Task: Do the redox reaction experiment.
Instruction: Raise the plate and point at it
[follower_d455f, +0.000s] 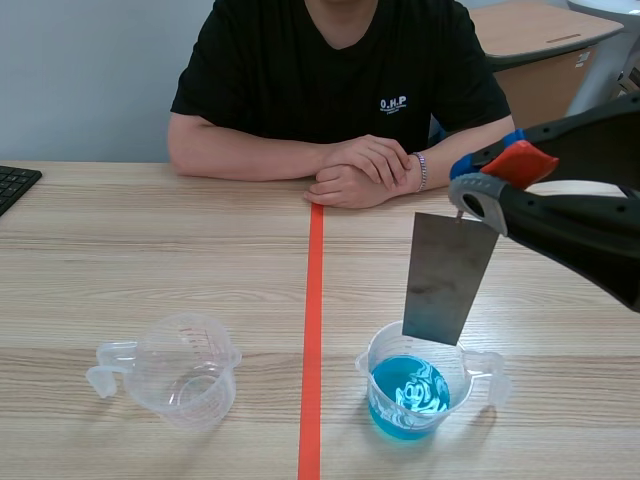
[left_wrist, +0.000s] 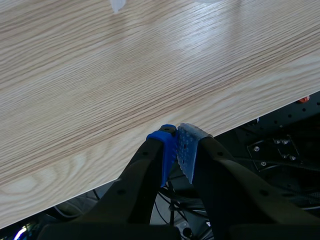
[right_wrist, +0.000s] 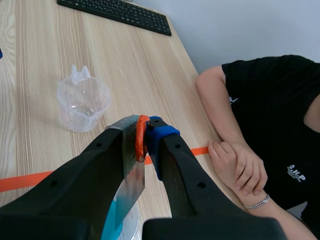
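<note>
In the scene view the metal sheet (follower_d455f: 447, 280) is held pinched by the right gripper (follower_d455f: 486, 186) over the blue-liquid cup (follower_d455f: 369, 366); a straight lowering is judged to be called for next.

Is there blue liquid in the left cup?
No, the left cup looks clear and empty; the blue liquid sits in the right cup.

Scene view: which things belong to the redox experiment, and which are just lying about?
In the job:
metal plate, clamped in the right claw
cup of blue liquid, under the plate's lower end
probably the empty clear cup

Lying about:
keyboard, off to the far left
left claw, shut on nothing, away from both cups
</note>
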